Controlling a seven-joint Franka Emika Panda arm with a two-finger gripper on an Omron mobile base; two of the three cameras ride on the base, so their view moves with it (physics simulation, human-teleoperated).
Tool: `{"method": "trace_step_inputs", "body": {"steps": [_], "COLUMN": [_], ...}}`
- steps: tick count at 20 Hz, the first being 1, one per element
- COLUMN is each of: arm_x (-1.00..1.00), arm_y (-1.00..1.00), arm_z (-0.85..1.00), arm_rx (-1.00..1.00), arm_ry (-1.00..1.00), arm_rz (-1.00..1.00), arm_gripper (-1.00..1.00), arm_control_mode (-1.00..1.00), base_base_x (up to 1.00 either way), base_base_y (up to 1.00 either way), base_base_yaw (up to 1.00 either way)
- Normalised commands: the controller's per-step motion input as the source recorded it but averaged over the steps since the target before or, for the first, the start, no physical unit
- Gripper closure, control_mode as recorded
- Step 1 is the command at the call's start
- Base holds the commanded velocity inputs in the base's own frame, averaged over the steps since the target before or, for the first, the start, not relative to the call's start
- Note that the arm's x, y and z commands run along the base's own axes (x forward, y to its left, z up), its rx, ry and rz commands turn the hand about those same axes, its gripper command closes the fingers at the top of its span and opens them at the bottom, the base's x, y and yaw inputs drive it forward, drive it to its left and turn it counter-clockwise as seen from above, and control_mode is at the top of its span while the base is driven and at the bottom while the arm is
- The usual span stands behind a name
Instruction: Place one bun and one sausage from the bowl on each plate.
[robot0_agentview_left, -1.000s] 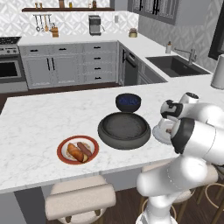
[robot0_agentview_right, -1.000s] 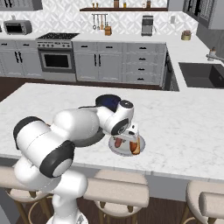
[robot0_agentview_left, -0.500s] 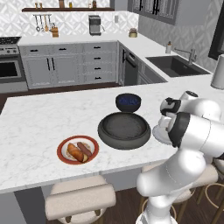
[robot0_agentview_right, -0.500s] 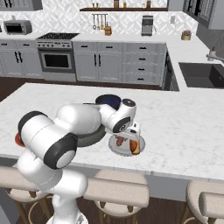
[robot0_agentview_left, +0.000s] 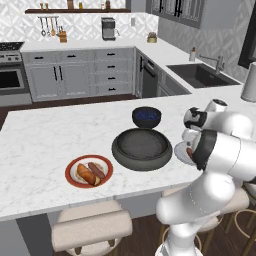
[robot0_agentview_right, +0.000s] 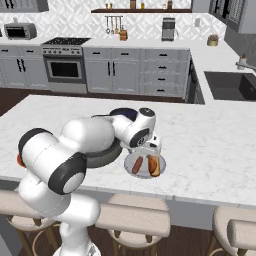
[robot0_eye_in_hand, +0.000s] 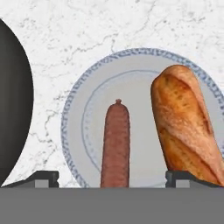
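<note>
My gripper (robot0_eye_in_hand: 111, 178) hangs open just above the light grey plate (robot0_eye_in_hand: 87, 109), its fingertips (robot0_eye_in_hand: 43, 177) wide apart. A sausage (robot0_eye_in_hand: 116, 144) lies on that plate between them, and a bun (robot0_eye_in_hand: 186, 127) lies beside it. In the right base view the gripper (robot0_agentview_right: 151, 147) stands over the plate (robot0_agentview_right: 145, 173), sausage (robot0_agentview_right: 137, 165) and bun (robot0_agentview_right: 154, 166). The wide dark grey bowl (robot0_agentview_left: 142, 149) beside it looks empty. The red-rimmed plate (robot0_agentview_left: 72, 167) to its left carries a bun (robot0_agentview_left: 86, 174) and a sausage (robot0_agentview_left: 96, 170).
A smaller dark blue bowl (robot0_agentview_left: 146, 116) stands just behind the grey bowl. My arm hides most of the grey plate (robot0_agentview_left: 179, 151) in the left base view. Stools (robot0_agentview_right: 132, 217) line the counter's near edge. Bare marble lies to the far left and right.
The jaws have opened over the grey plate, and the sausage lies free on it. The arm has barely moved.
</note>
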Motion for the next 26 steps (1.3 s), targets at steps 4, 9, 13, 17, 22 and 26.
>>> {"method": "trace_step_inputs", "body": {"steps": [4, 9, 13, 17, 22, 26], "arm_x": [-0.23, -0.63, -0.81, -0.84, -0.15, 0.00], "arm_y": [0.06, 0.85, 1.00, 1.00, 0.33, 0.18], "arm_z": [0.95, 0.87, 0.77, 0.33, -0.02, -0.07], "arm_rx": [-0.12, -0.23, -0.36, -0.24, 0.00, 0.00], "arm_ry": [0.00, -0.12, -0.09, -0.02, 0.05, 0.03], "arm_rz": [0.03, 0.14, 0.32, 0.26, 0.13, 0.05], "arm_gripper": [-1.00, -1.00, -1.00, -1.00, -1.00, -1.00], "arm_control_mode": [-1.00, -1.00, -1.00, -1.00, -1.00, -1.00], "base_base_x": [0.00, 0.00, 0.00, 0.00, 0.00, 0.00], "base_base_y": [0.00, 0.00, 0.00, 0.00, 0.00, 0.00], "base_base_yaw": [0.00, 0.00, 0.00, 0.00, 0.00, 0.00]}}
